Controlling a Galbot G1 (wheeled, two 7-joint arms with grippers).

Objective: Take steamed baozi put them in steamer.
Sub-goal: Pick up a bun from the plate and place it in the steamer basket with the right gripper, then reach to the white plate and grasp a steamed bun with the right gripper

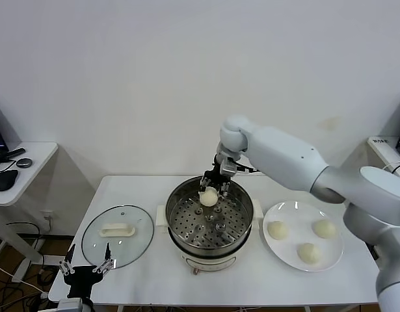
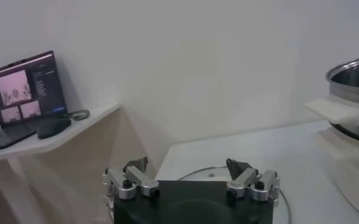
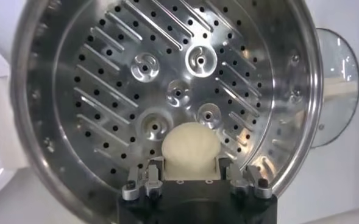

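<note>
Steel steamer (image 1: 209, 224) | right tool (image 1: 209, 189) grasping baozi (image 1: 208, 196) over tray | left tool (image 1: 86, 268) released (no legible writing)

Four baozi (image 1: 208, 195); one steamer (image 1: 210, 250); one plate (image 1: 287, 251); one glass lid (image 1: 95, 250); two hands (image 1: 211, 184).

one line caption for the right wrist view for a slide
Right tool holds a round cream-white dough bun over the shiny perforated stainless-steel steamer tray.

Left pincer (image 2: 191, 178) gapes over table (image 2: 258, 149) beside steamer (image 2: 355, 100).
</note>
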